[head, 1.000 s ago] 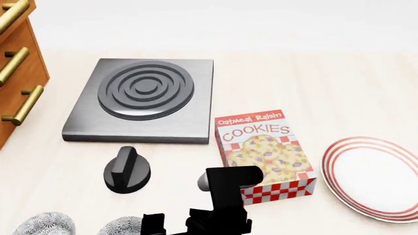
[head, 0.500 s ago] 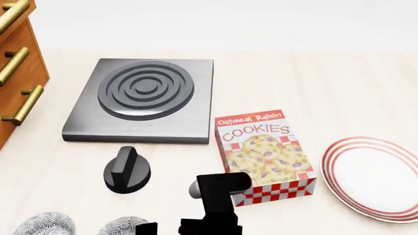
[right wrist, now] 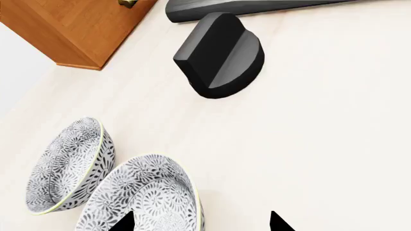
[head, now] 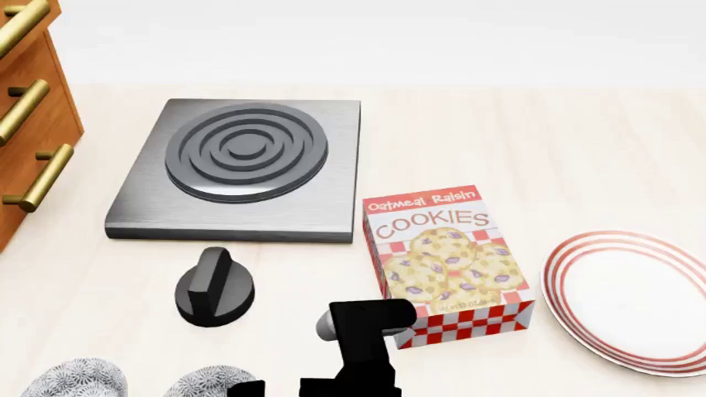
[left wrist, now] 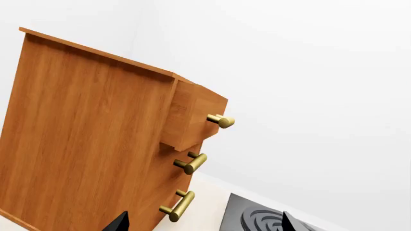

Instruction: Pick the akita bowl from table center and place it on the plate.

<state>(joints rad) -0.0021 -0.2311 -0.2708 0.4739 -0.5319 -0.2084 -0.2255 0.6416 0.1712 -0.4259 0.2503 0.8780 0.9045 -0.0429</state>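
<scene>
On the pale wooden surface [head: 574, 141] we count two grey-and-white speckled floral bowls: the far-left second bowl [head: 73, 379] and, a small gap away, the akita bowl [head: 210, 382]. Next come one black knob [head: 215, 286], one grey square burner [head: 245, 168], one red cookie box [head: 447, 263] and one white red-ringed plate [head: 629, 298]. The right hand [right wrist: 200, 222] hangs open just above the akita bowl; the left hand [left wrist: 202, 225] is open too.
</scene>
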